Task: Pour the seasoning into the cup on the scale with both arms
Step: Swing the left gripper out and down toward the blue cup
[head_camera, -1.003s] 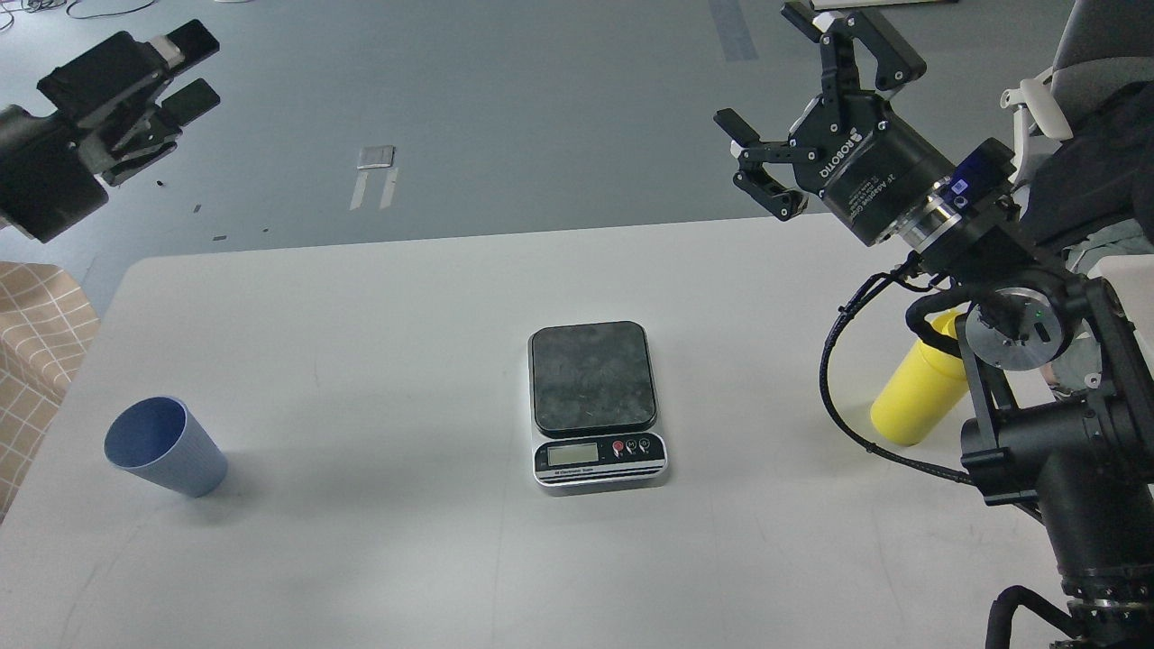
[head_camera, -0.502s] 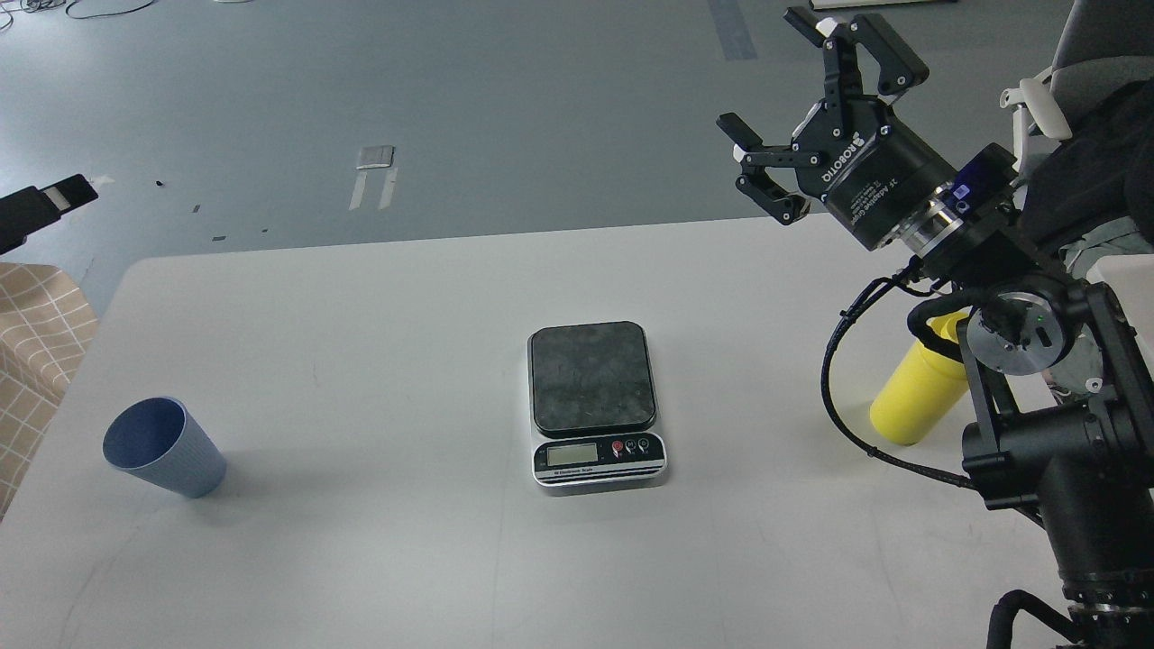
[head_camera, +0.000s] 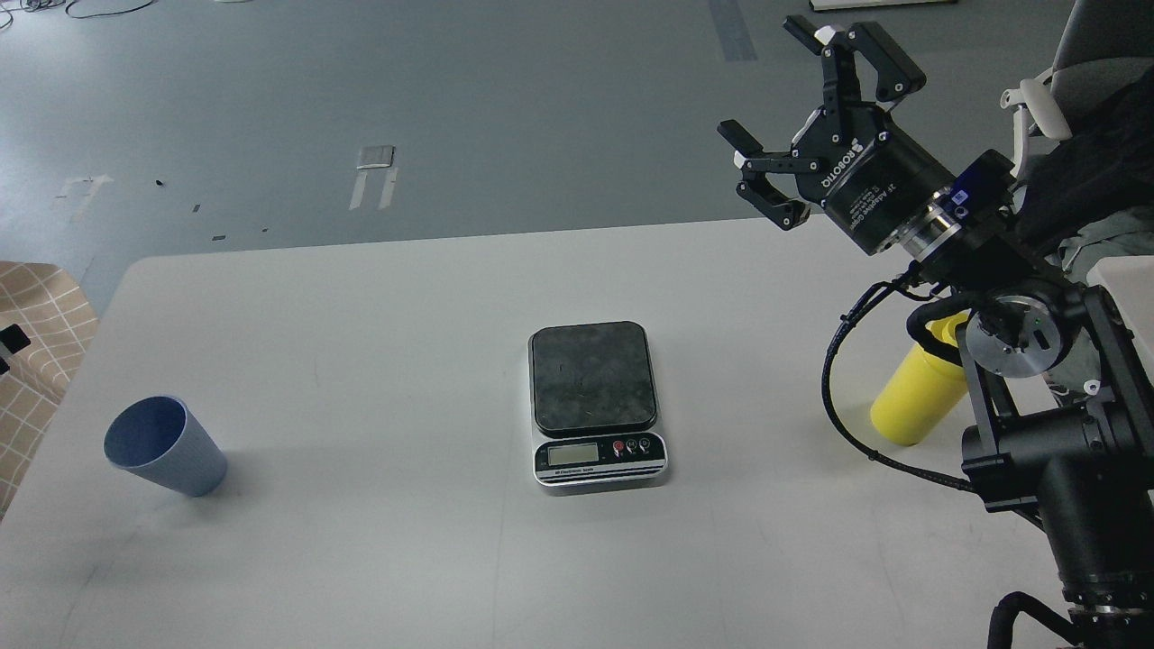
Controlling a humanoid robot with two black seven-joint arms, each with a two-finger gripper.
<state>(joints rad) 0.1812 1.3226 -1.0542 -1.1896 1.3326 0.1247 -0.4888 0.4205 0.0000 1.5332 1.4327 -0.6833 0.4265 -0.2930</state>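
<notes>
The dusty-blue ribbed cup (head_camera: 166, 447) stands on the white table (head_camera: 361, 306) at the far left, near the front. The scale (head_camera: 592, 377) sits in the middle of the table with its dark platform bare and its display toward me. The yellow seasoning bottle (head_camera: 915, 398) stands at the right; its top is hidden behind my right arm. My right gripper (head_camera: 766, 83) is open and empty, raised above the table's far right edge, up and left of the bottle. My left gripper is out of view except for a tiny dark bit at the left edge.
A tan checked cloth (head_camera: 36, 315) lies off the table's left edge. A black cable (head_camera: 834, 397) loops from my right arm just left of the bottle. A grey chair (head_camera: 1095, 45) stands at the upper right. Beyond the table is grey floor.
My left arm has dropped down and out past the left edge of the view. My right gripper has shifted slightly, still open. Cup, scale and bottle have not moved.
</notes>
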